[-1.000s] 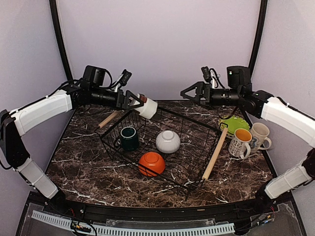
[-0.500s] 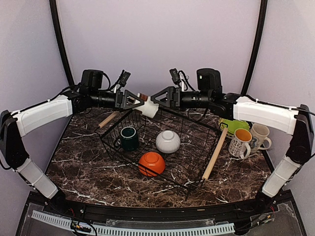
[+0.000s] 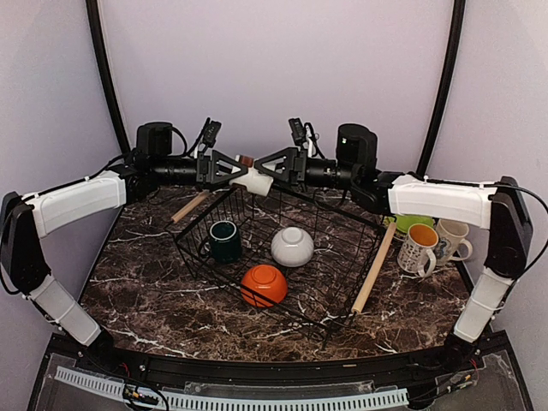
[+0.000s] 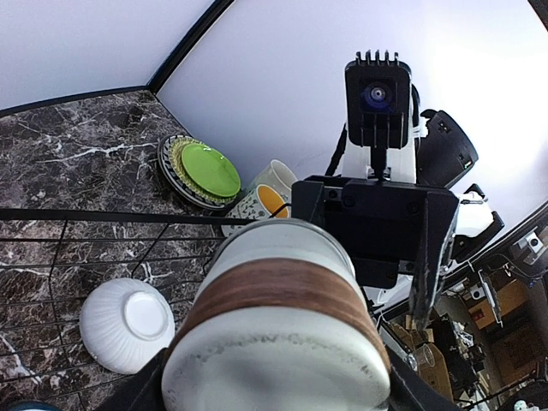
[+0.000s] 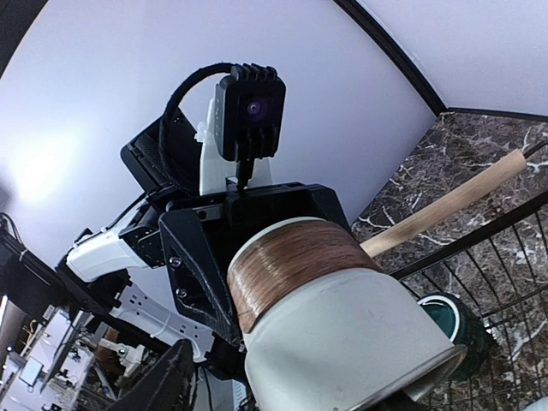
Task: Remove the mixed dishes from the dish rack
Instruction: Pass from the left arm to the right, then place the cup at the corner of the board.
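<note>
A small white cup with a brown band [image 3: 257,182] hangs in the air over the far edge of the dish rack [image 3: 374,267]. My left gripper [image 3: 247,174] is shut on it from the left, with its base filling the left wrist view [image 4: 274,334]. My right gripper [image 3: 264,175] meets the cup [image 5: 342,317] from the right at its rim end. One right finger [image 5: 163,377] stands a little off the cup wall; the other is hidden. Inside the rack sit a dark green cup [image 3: 224,241], an upturned white bowl [image 3: 292,247] and an orange bowl [image 3: 264,285].
On the marble to the right of the rack lie a lime-green plate [image 3: 409,221] and two patterned mugs [image 3: 418,248] [image 3: 452,237]. The rack's other wooden handle [image 3: 190,207] lies at the far left. Purple walls close in the back and sides.
My right arm has swung left from above the plate to the cup, and its jaws have narrowed around the rim end. The left gripper has lifted the cup slightly and still holds it.
</note>
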Controlling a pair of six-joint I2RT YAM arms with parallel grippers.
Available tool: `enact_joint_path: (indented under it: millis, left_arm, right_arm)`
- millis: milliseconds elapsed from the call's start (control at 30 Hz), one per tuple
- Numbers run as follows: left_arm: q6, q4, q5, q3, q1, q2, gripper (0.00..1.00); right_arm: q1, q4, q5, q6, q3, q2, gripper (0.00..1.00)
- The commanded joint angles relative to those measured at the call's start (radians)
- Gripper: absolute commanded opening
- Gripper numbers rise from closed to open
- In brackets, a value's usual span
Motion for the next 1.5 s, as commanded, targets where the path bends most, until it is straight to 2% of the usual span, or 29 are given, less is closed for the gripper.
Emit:
enact_joint_path:
  millis: [0, 267, 433, 500, 533, 600, 667, 733, 900, 1067, 1200, 1467]
  left_arm:
    - [-0.035, 0.062, 0.046, -0.020, 0.002, -0.016, 0.33]
    - [-0.046, 0.069, 0.056, -0.021, 0.002, -0.001, 0.34]
    - [-0.013, 0.011, 0.038, -0.007, 0.002, 0.011, 0.48]
    - [0.001, -0.008, 0.034, -0.002, 0.002, 0.008, 0.59]
    - [0.012, -0.014, 0.029, 0.000, 0.002, 0.006, 0.69]
    - [0.034, -0.037, 0.015, 0.002, 0.002, -0.006, 0.83]
    - [0.058, -0.068, -0.006, 0.005, 0.002, -0.020, 0.92]
    - [0.079, -0.087, -0.033, 0.006, 0.002, -0.034, 0.98]
    - [0.108, -0.111, -0.064, 0.009, 0.002, -0.056, 0.99]
    - [0.149, -0.167, -0.111, 0.020, 0.002, -0.069, 0.99]
    - [0.191, -0.215, -0.155, 0.033, 0.002, -0.083, 0.99]
    - [0.245, -0.274, -0.214, 0.052, 0.002, -0.105, 0.99]
  right_arm:
    - [0.018, 0.142, -0.042, 0.068, -0.011, 0.024, 0.48]
    - [0.018, 0.173, -0.053, 0.083, -0.016, 0.022, 0.23]
    - [0.017, 0.129, -0.036, 0.039, -0.020, -0.011, 0.07]
    - [0.013, 0.107, -0.025, 0.018, -0.022, -0.026, 0.00]
    - [0.011, 0.095, -0.019, 0.007, -0.023, -0.033, 0.00]
    - [0.005, 0.067, -0.006, -0.014, -0.024, -0.049, 0.00]
    - [-0.003, 0.040, 0.005, -0.034, -0.032, -0.069, 0.00]
    - [-0.014, 0.015, 0.017, -0.052, -0.048, -0.092, 0.00]
    - [-0.050, -0.070, 0.055, -0.102, -0.097, -0.170, 0.00]
    - [-0.066, -0.333, 0.190, -0.268, -0.094, -0.280, 0.00]
    - [-0.066, -0.595, 0.385, -0.393, -0.080, -0.404, 0.00]
    - [-0.065, -1.101, 0.781, -0.452, -0.025, -0.644, 0.00]
